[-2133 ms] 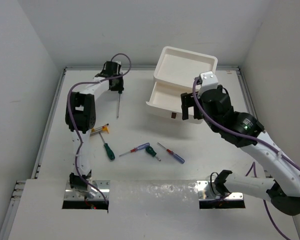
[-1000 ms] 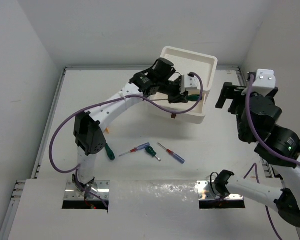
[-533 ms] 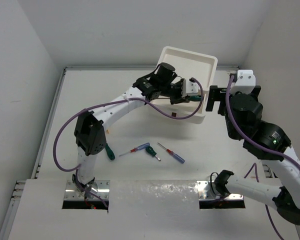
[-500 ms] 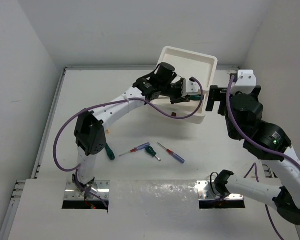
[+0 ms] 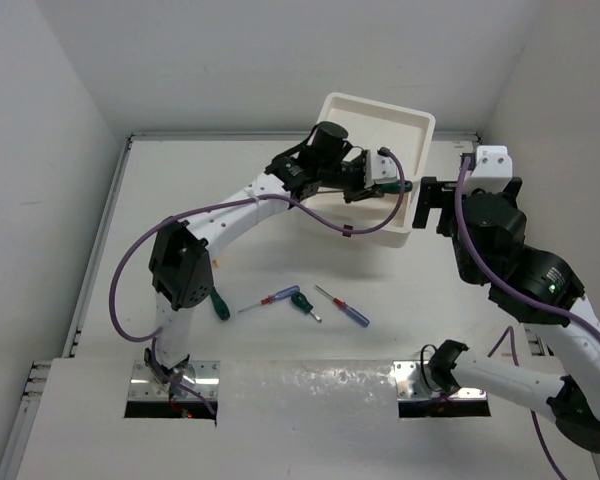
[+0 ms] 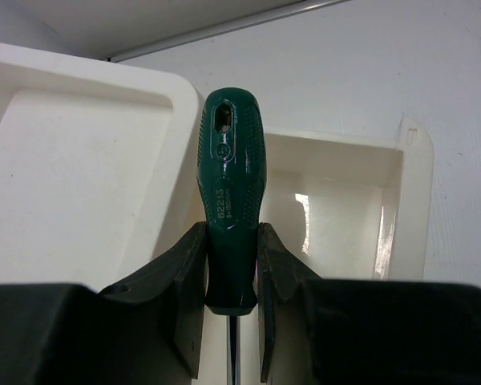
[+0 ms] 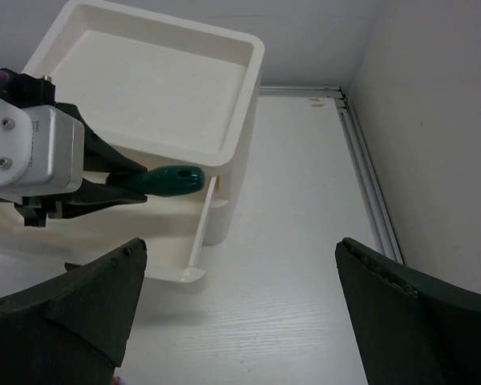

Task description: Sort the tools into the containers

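Our left jaws clamp green-handled screwdriver (image 6: 231, 208) over open drawer (image 6: 345, 233); right jaws gape empty beside drawer unit (image 5: 390, 130). We should lower it inside drawer walls before letting go.

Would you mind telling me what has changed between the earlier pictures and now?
The left fingers carried the green-handled screwdriver from the far left of the table to above the open drawer, still clamped on it. The right fingers left the drawer front, pulled away rightward, then edged back beside the drawer unit, open. The drawer stayed open, and the loose screwdrivers stayed put.
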`<action>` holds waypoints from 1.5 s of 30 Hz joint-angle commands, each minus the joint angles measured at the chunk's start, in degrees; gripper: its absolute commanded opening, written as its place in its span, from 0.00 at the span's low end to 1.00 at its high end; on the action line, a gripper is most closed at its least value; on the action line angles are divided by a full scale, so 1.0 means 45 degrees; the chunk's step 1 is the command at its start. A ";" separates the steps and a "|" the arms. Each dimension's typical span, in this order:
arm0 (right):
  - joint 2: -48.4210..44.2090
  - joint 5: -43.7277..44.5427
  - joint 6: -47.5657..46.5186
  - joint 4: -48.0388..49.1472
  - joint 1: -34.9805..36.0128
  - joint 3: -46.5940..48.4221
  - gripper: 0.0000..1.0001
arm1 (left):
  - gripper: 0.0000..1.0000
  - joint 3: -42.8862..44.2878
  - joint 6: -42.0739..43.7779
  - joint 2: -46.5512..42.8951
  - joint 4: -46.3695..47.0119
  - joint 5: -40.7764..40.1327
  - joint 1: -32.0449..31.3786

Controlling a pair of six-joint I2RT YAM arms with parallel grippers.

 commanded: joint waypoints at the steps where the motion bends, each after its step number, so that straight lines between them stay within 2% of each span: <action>1: 0.0334 -0.0218 0.0013 0.0048 0.0021 0.0244 0.99 | 0.01 -0.0104 -0.0043 -0.0014 0.0657 0.0589 0.0093; 10: 0.0374 -0.0356 -0.0027 0.0009 0.0002 0.0264 0.99 | 0.00 0.1224 -0.3382 0.0435 0.3041 0.0513 0.0093; 16: 0.0198 -0.0200 -0.0007 0.0008 0.0021 0.0166 0.99 | 0.00 0.0483 -0.2701 0.0338 0.2398 0.0512 0.0561; 23: 0.0315 -0.0180 -0.0241 0.0165 0.0002 0.0205 0.99 | 0.00 0.0325 -0.0146 0.0084 0.0057 0.0023 0.0894; 25: 0.0413 -0.0238 -0.0319 0.0223 0.0002 0.0263 0.99 | 0.00 0.0365 0.0073 0.0064 -0.0219 -0.0073 0.0894; 26: 0.0548 -0.0335 -0.0397 0.0262 0.0001 0.0302 0.99 | 0.07 0.0365 0.0132 0.0045 -0.0259 -0.0113 0.0914; 27: 0.0647 -0.0394 -0.0436 0.0263 0.0001 0.0341 0.99 | 0.39 0.0307 0.0133 0.0045 -0.0240 -0.0152 0.0914; 28: 0.0725 -0.0472 -0.0495 0.0263 0.0021 0.0419 0.99 | 0.54 0.0325 0.0133 0.0025 -0.0201 -0.0172 0.0914; 30: 0.0939 -0.0668 -0.0593 0.0205 0.0001 0.0615 0.99 | 0.72 0.0539 -0.0276 0.0006 0.0032 -0.0153 0.0914; 34: 0.1097 -0.0805 -0.0671 0.0146 0.0021 0.0947 0.99 | 0.79 0.1437 -0.1369 -0.0053 0.0462 0.0198 0.0972; 38: 0.0999 -0.0902 -0.0652 0.0107 0.0021 0.0928 0.99 | 0.79 0.2491 -0.2734 -0.0131 0.0814 0.0569 0.1167; 42: 0.1018 -0.1000 -0.0807 0.0009 0.0021 0.0889 0.99 | 0.77 0.3020 -0.3207 -0.0287 0.0601 0.0882 0.1402; 43: 0.1135 -0.1136 -0.0904 -0.0010 0.0002 0.0831 0.96 | 0.77 0.3040 -0.3188 -0.0365 0.0503 0.0844 0.1460; 45: 0.1369 -0.1041 -0.1023 -0.0243 0.0002 0.0752 0.75 | 0.77 0.3040 -0.3265 -0.0404 0.0307 0.0572 0.1519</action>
